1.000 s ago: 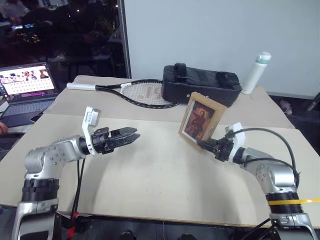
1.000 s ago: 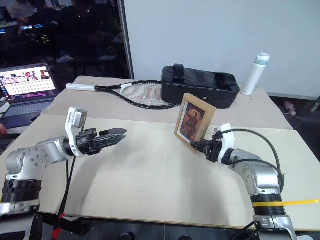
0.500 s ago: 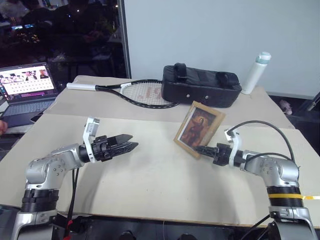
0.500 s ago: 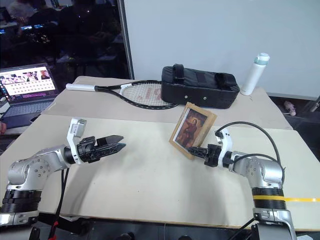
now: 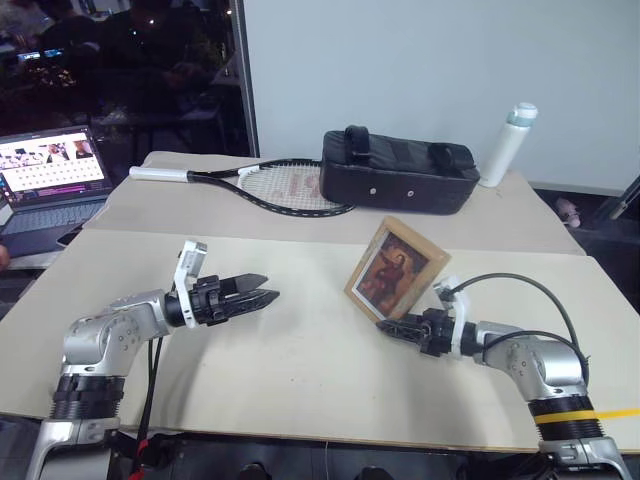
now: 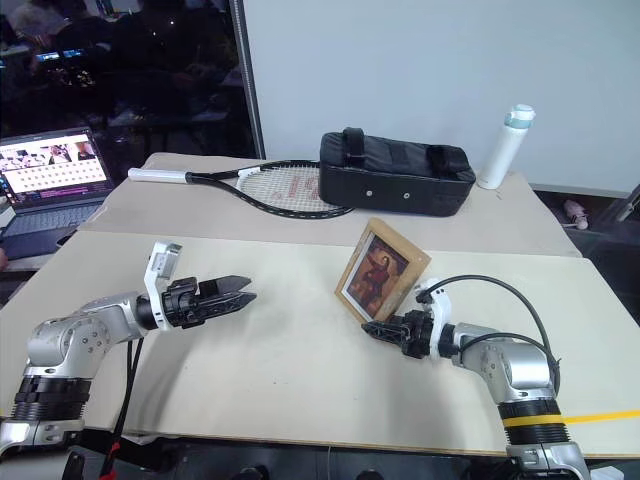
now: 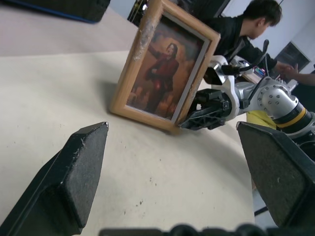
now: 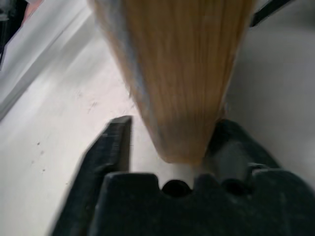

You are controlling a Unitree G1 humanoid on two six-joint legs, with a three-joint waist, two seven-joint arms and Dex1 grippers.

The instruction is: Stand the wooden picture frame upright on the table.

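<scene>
Wooden frame now down on the counter, right pincer letting go

Wood of the picture frame now meets the counter: one second ago the frame hung above the surface, carried by the right pincer; since then the arm has come down and back toward the robot, and the frame's lower edge rests on the beige top. It stands a little right of the counter's middle, at about 6 o'clock from the black bag, with the portrait side toward the robot, leaning back and still somewhat rotated on one corner.

In the right wrist view the lower corner of the frame sits between the black fingers, with a visible gap on one side. So the jaws seem to have begun to release, yet they still bracket the corner.

The left pincer hovers wide apart and empty at 9 o'clock from the frame, well apart from it.

My judgement: placing is almost finished. Whether the stand behind carries the frame I cannot see, so a slow retreat would be wise.
</scene>
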